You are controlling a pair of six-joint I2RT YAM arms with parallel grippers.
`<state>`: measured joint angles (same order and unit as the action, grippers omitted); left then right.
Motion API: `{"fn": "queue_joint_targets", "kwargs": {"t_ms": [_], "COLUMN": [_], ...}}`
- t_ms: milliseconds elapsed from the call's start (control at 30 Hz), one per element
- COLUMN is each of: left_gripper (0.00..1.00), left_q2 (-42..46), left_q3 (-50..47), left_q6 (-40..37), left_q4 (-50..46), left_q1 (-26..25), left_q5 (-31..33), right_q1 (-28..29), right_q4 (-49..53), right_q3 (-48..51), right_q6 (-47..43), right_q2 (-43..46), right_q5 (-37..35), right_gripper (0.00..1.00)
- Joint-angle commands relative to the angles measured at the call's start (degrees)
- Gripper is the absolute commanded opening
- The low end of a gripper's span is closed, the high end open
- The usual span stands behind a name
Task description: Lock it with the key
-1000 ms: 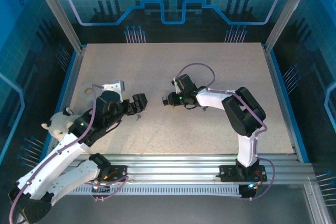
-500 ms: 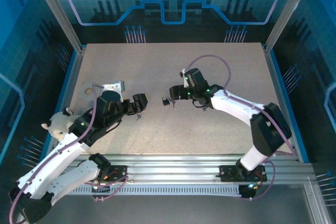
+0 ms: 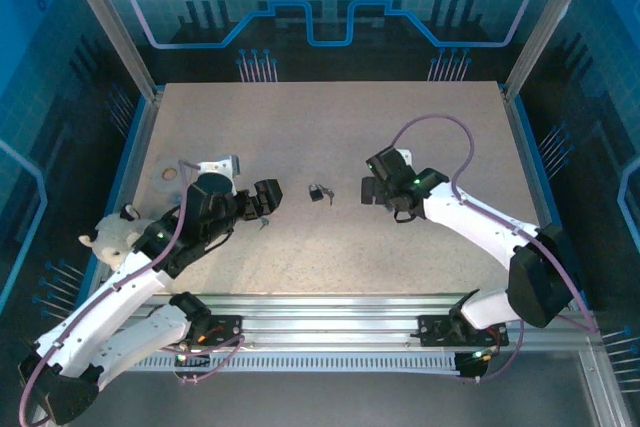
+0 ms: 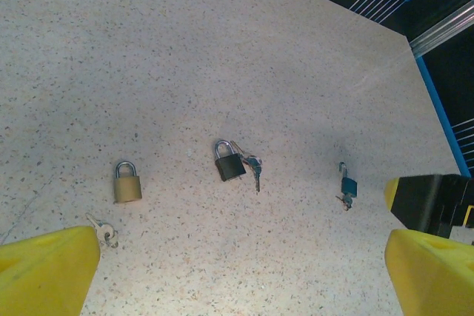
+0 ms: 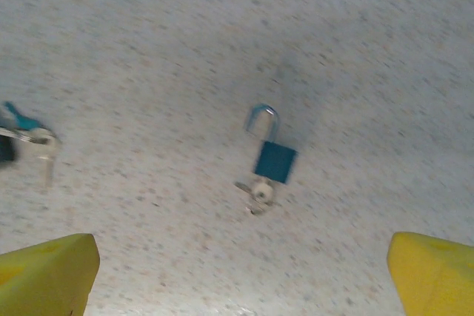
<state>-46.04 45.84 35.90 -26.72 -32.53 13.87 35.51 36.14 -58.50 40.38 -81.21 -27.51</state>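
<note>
A small blue padlock lies flat on the speckled table, a silver key in its underside. It also shows in the left wrist view. My right gripper is open and empty, above the blue padlock. My left gripper is open too, hovering at the left. In front of it lie a black padlock with keys and a brass padlock with a loose key.
A white plush toy sits by the table's left edge beside my left arm. A round pale disc lies at the far left. The table has raised blue edges and a metal rail at the front.
My right gripper has opened, let go of the black padlock's keys and drawn back to the right. The keys now lie on the table. The left arm has stayed put.
</note>
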Motion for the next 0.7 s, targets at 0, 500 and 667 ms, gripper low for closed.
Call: {"fn": "queue_joint_targets", "kwargs": {"t_ms": [0, 500, 667], "left_gripper": [0.99, 0.99, 0.99], "left_q2": [-0.27, -1.51, -2.06], "left_q3": [0.11, 0.74, 1.08], "left_q6": [0.88, 1.02, 1.06], "left_q4": [0.43, 0.08, 0.00], "left_q1": [-0.42, -0.36, -0.34], "left_q5": [-0.66, -0.95, -1.08], "right_q1": [1.23, -0.35, -1.95], "right_q4": [9.87, 9.66, 7.82], "right_q3": [-2.32, -3.59, -3.26], "right_q6": [7.65, 8.82, 8.09], "right_q2": [0.45, -6.17, -6.79], "right_q5": [-7.16, 0.35, 2.31], "right_gripper": [1.00, 0.94, 0.88]}}
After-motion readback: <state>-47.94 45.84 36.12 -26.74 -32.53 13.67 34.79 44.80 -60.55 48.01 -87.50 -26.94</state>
